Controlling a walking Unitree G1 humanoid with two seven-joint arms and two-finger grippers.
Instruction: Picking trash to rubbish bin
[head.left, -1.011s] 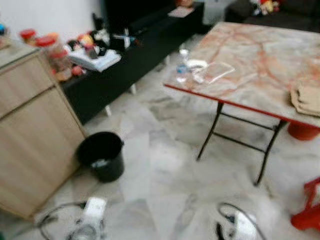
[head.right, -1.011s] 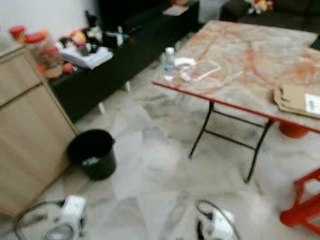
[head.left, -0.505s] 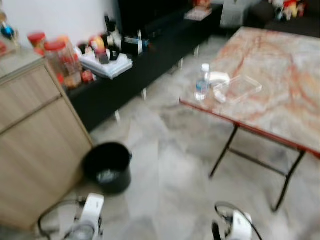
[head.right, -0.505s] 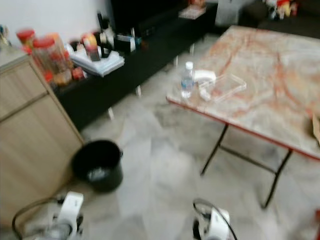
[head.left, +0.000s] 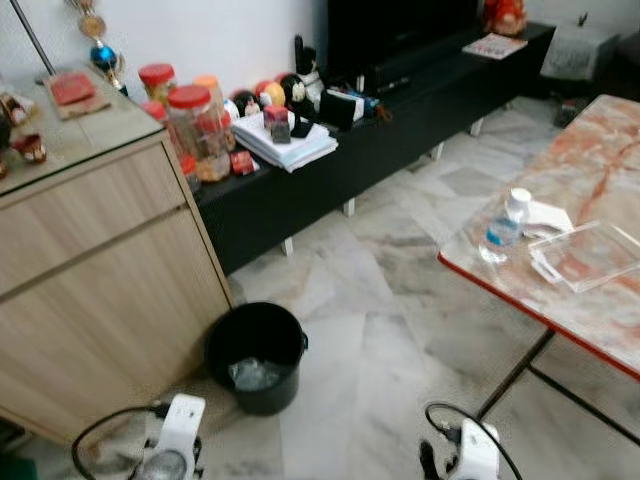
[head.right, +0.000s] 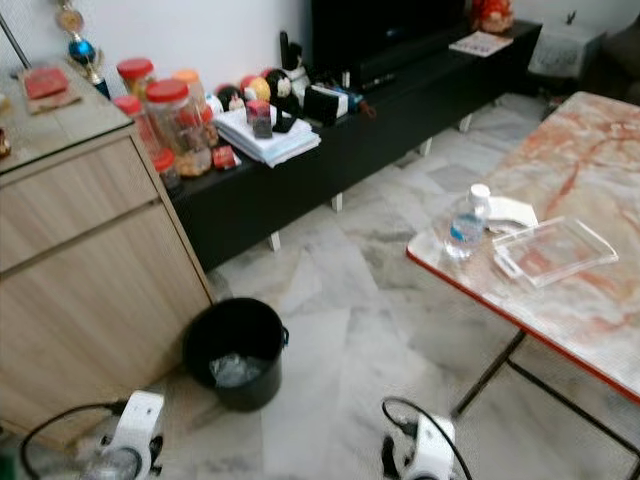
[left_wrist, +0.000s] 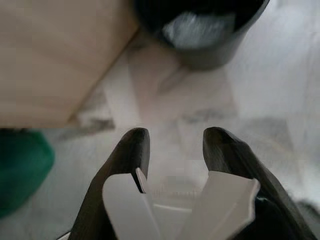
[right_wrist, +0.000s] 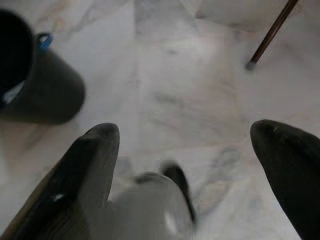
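1. The left gripper (left_wrist: 172, 145) hangs low over the floor (head.left: 380, 300). Its two black fingers (left_wrist: 131, 150) have a small gap between them and hold some trash.
2. The right gripper (right_wrist: 185, 150) hangs low too. Its fingers (right_wrist: 90, 160) are spread wide apart and hold nothing.
3. The bin (head.left: 256, 355) is black and stands on the floor, just beside the wooden cupboard (head.left: 100, 290). Some pale crumpled trash (head.left: 252, 374) lies in the bottom of it.
4. Farther off on the right is the table (head.left: 600, 310) with a red edge. A bottle (head.left: 500, 228) stands near its corner. A clear tray (head.left: 590, 255) lies just beside the bottle, and something white (head.left: 548, 215) lies behind it.
5. Farthest back is a long black shelf (head.left: 400, 130) with jars (head.left: 190, 125) and papers (head.left: 285, 145) on it.
6. I think the robot is bringing trash to the bin. Only the right gripper is empty; the left one has trash on its way to the bin.
7. The next move is likely to carry the trash in the left gripper over to the bin. Then it must drop it in the bin.
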